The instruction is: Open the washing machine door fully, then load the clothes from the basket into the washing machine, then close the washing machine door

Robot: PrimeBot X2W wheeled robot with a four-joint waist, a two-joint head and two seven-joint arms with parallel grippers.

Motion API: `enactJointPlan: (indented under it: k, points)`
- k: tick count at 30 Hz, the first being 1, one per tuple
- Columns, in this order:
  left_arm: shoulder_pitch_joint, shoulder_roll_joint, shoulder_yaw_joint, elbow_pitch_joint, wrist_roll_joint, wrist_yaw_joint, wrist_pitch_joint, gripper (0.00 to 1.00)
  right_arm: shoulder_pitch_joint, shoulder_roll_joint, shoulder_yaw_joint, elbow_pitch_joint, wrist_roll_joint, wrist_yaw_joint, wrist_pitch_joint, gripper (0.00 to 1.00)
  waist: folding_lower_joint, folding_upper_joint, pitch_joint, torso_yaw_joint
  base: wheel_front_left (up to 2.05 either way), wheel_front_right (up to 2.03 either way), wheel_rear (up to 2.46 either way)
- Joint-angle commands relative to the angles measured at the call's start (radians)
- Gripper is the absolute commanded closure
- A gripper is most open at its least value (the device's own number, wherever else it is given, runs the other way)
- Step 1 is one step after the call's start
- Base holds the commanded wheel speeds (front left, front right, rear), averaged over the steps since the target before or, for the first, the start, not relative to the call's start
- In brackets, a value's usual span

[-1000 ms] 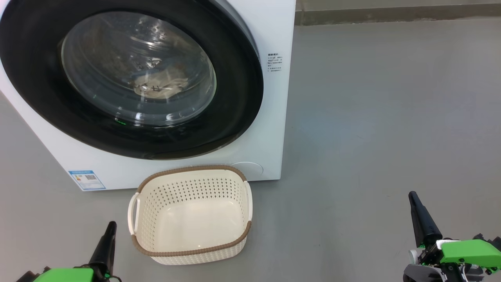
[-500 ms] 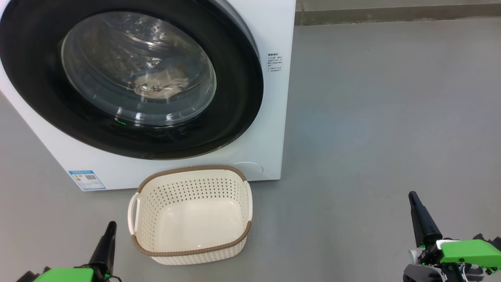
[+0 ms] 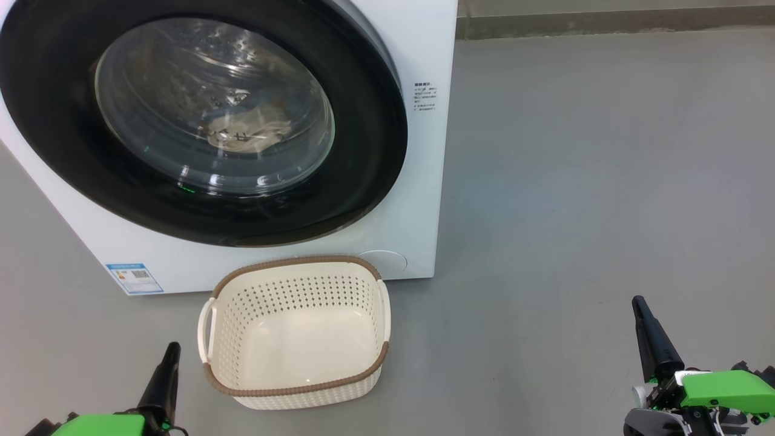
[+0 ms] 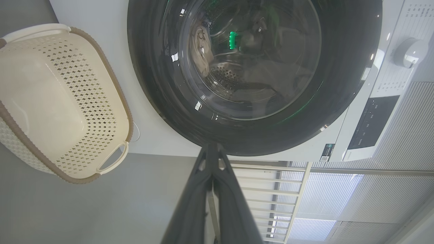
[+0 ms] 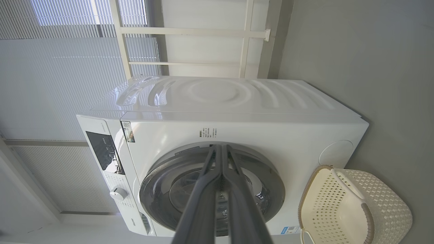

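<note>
Light: soft daylight is streaming through the blinds [image 5: 64,84]. Glare: reflections are streaking the washing machine door [image 3: 212,109]. Shadows: faint ones are lying beside the basket [image 3: 315,396]. Edges: my wrist views are bowing straight lines.

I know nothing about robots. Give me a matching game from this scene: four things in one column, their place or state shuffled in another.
1. washing machine door
2. clothes
3. basket
4. left gripper

A. empty, on the floor
B. shut, black-rimmed
C. fingers together, holding nothing
D. inside the washing machine

Pairs: 1-B, 2-D, 3-A, 4-C
</note>
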Motion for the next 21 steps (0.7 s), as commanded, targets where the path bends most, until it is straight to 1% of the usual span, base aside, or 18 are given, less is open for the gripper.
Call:
enactJointPlan:
  k: [1,21]
  points:
    - [-0.042,0.013,0.029,-0.028,-0.009,-0.003,0.006,1.00,-0.007,-0.003,0.022,-0.030,0.004,0.002,0.008,1.00,0.0000,0.0000,0.000,0.000,0.00,0.00,0.00]
    - [-0.042,0.013,0.029,-0.028,-0.009,-0.003,0.006,1.00,-0.007,-0.003,0.022,-0.030,0.004,0.002,0.008,1.00,0.0000,0.0000,0.000,0.000,0.00,0.00,0.00]
